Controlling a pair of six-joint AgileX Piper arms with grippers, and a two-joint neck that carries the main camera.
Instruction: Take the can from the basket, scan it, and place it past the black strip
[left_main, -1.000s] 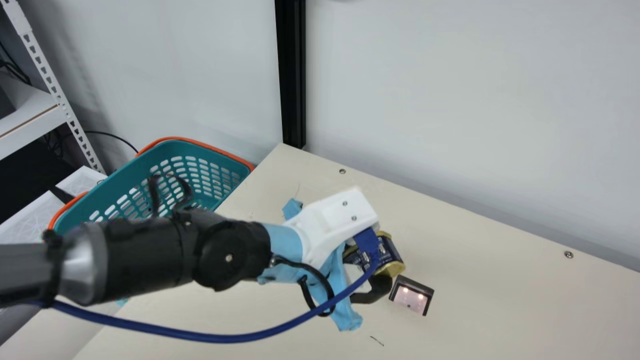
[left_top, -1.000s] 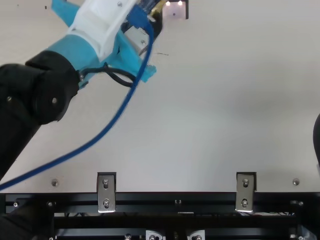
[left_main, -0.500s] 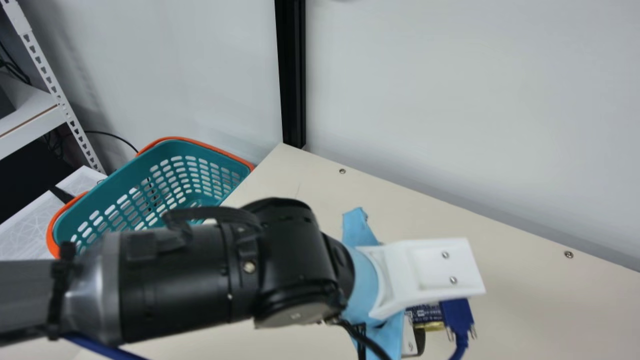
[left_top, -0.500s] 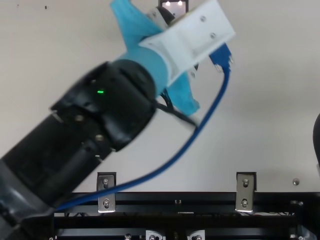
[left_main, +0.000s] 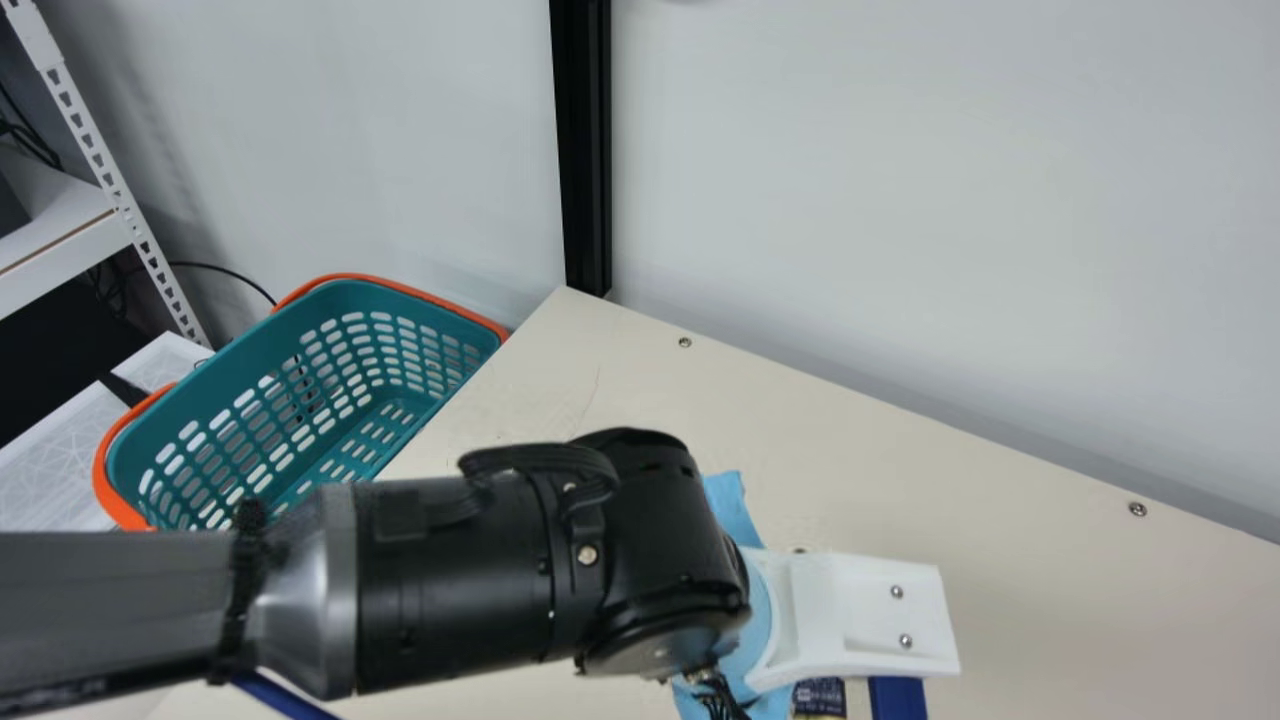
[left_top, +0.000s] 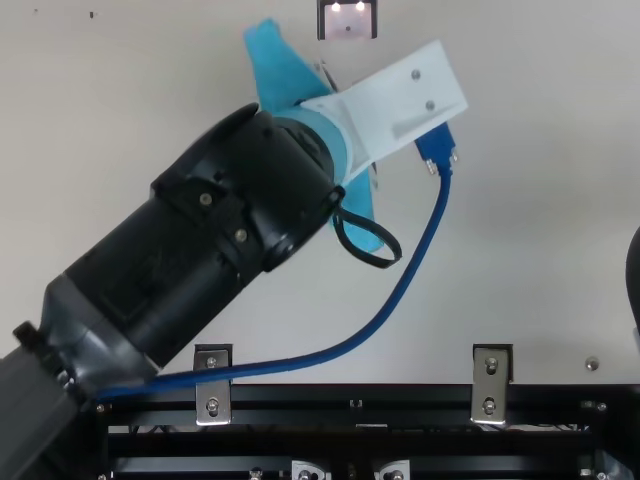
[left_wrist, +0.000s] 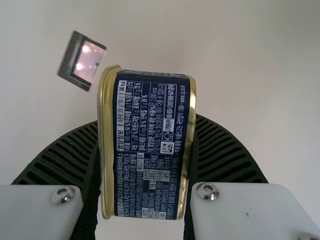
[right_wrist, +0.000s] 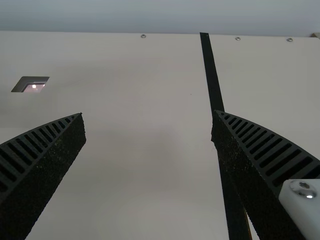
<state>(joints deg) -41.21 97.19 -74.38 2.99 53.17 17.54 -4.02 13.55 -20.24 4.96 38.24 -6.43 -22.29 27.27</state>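
One can (left_wrist: 147, 145), navy label with gold rims, clamped between the two fingers of the left gripper (left_top: 385, 110); a gold-rimmed side faces each finger in the left wrist view, label toward the camera. Can is over the table (left_main: 1000, 570); a bit of its label also pokes out below the white bracket, around 5 o'clock in the main view. Left arm (left_top: 165, 270) comes in from 8 o'clock in the top view, its gripper at about 1 o'clock, blue cable (left_top: 405, 275) looping back toward 8. Scanner (left_top: 347, 33), two lights lit, sits at 12 o'clock there, near the gripper, on its 11 o'clock side. Basket (left_main: 400, 302), teal with orange rim, at 9 o'clock in the main view; black post (left_main: 582, 140) near 12. Right gripper (right_wrist: 148, 114): fingers well apart, table between them; black strip (right_wrist: 212, 75) runs along the table, passing behind one finger. Can's height over the table: cannot tell.
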